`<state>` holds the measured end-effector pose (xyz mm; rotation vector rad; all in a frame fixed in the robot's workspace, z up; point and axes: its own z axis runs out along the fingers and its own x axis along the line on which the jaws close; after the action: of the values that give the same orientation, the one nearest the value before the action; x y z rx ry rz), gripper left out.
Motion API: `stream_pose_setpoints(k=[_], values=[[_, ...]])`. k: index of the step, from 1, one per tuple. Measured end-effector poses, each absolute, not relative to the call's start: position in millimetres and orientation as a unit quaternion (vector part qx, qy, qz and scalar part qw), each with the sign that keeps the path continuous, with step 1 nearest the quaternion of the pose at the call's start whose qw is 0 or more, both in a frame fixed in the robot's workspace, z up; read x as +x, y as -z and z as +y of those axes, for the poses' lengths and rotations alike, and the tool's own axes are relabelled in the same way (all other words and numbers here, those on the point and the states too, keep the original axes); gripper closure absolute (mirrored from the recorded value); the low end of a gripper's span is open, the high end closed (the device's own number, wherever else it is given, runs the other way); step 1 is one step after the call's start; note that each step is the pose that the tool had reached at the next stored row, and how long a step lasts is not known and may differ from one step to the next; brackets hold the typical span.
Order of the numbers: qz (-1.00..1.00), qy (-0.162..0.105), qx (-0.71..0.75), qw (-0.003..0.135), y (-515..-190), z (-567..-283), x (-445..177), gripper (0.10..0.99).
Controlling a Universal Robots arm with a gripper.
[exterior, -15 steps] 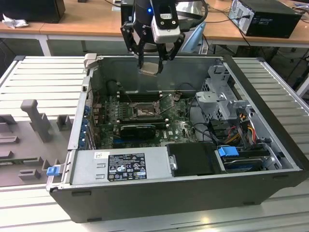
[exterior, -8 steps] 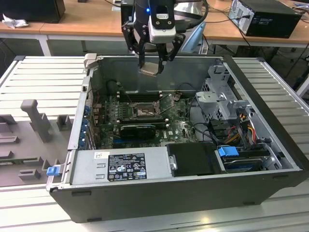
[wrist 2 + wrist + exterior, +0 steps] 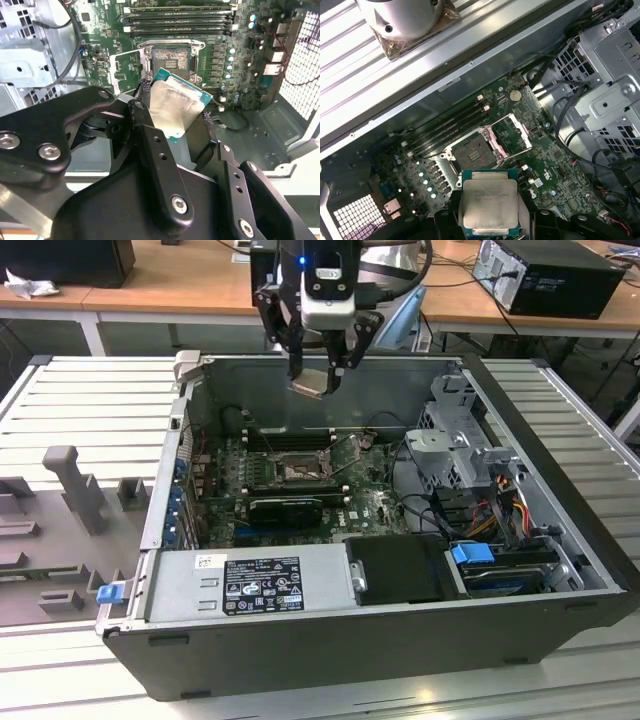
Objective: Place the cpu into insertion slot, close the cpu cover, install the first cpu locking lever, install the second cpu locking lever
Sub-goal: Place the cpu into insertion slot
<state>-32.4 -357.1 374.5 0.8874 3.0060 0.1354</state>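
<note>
My gripper (image 3: 320, 368) hangs above the open computer case, shut on the cpu (image 3: 311, 384), a small square chip with a pale metal top. In the second wrist view the cpu (image 3: 177, 102) (image 3: 490, 202) sits tilted between the black fingers (image 3: 142, 117). Well below it, the insertion slot (image 3: 472, 152) (image 3: 172, 59) lies bare on the green board, also visible in the exterior view (image 3: 300, 470). The cpu cover (image 3: 514, 134) (image 3: 127, 65) is swung open beside the slot.
Long black memory slots (image 3: 177, 20) run beside the socket. A grey labelled box (image 3: 250, 585) stands at the case's near wall. A metal drive cage (image 3: 455, 440) with cables fills the exterior view's right. Grey fixtures (image 3: 70, 485) sit on the slatted table.
</note>
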Motion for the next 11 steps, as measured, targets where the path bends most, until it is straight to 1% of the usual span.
stream_pose_setpoints(k=[11], values=[[0.936, -0.043, 0.348, 0.005, -374.1, -357.0, -32.4, 0.557]])
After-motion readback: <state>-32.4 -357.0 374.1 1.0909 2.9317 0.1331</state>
